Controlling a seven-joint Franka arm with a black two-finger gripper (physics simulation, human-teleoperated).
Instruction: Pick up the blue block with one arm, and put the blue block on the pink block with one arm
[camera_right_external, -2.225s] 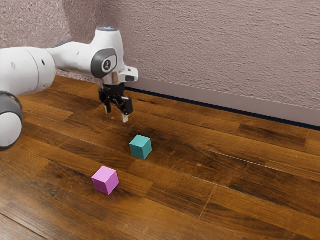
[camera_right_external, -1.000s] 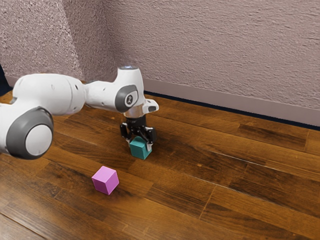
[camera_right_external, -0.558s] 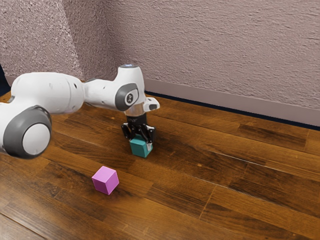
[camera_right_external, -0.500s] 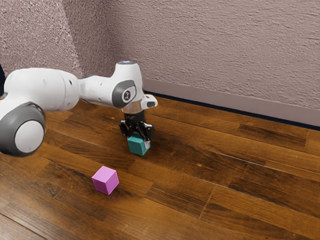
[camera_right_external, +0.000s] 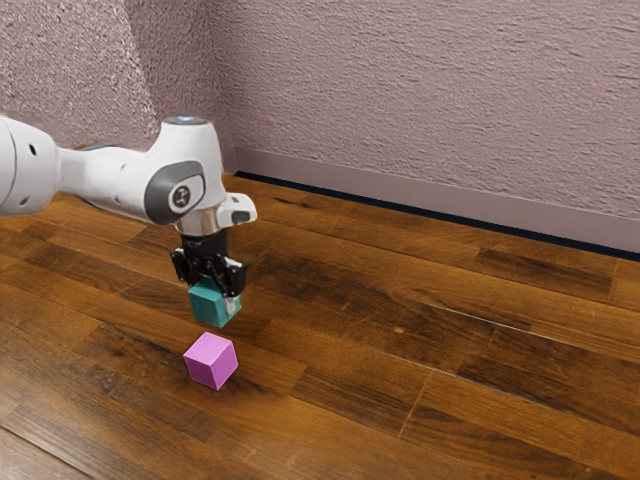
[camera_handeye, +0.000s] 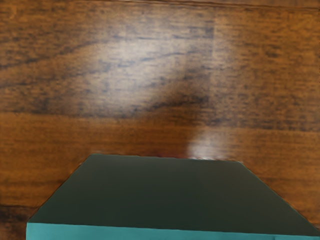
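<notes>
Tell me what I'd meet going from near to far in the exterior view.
Pink block → baseboard → wall. The blue block in the gripper hangs about over the pink one, so I leave it out.

White arm (camera_right_external: 100, 180), grey joints (camera_right_external: 178, 192), blk tool (camera_right_external: 212, 297)

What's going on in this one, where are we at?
A single Franka arm has its tool shut on the blue block and holds it, apparently lifted off the wooden surface. In the exterior view the block hangs just above the pink block, with a gap between them. The pink block sits on the wood by itself, so the stacking step is not yet done.
</notes>
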